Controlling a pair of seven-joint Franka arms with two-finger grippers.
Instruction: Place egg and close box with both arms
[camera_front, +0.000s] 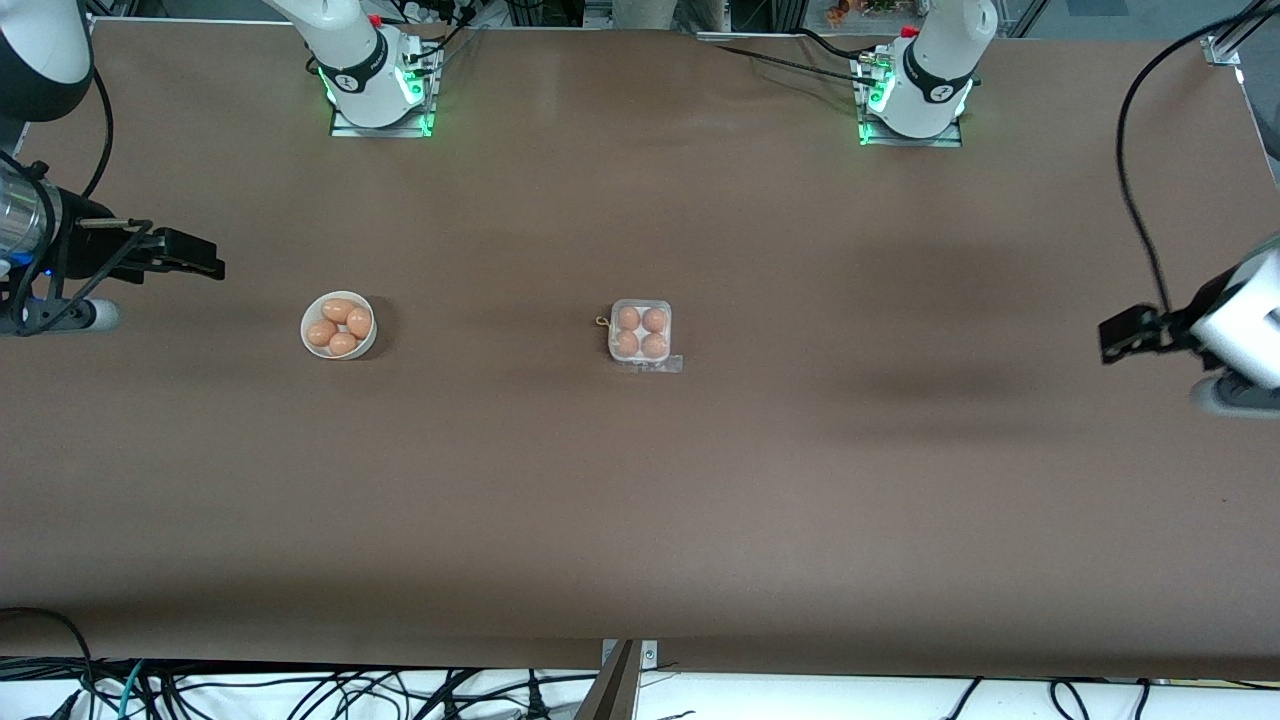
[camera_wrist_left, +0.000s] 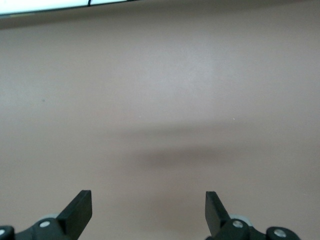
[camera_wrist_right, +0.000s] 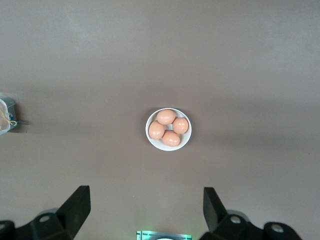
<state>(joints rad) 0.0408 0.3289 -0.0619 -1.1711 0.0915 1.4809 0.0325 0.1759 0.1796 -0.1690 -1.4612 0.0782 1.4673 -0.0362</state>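
While both arms are raised at the two ends of the table (camera_front: 640, 520), we find the box (camera_front: 641, 333) at the middle of the frame in the front view, lid down over four brown eggs, well apart from either set of jaws. The right gripper (camera_front: 190, 255) hangs at the left edge of that frame, its jaws spread wide with nothing between them; in its wrist view the white bowl (camera_wrist_right: 168, 129) of four eggs sits mid-frame and the box shows only at the left edge. The left gripper (camera_front: 1125, 335) hangs at the right edge, jaws spread over bare table.
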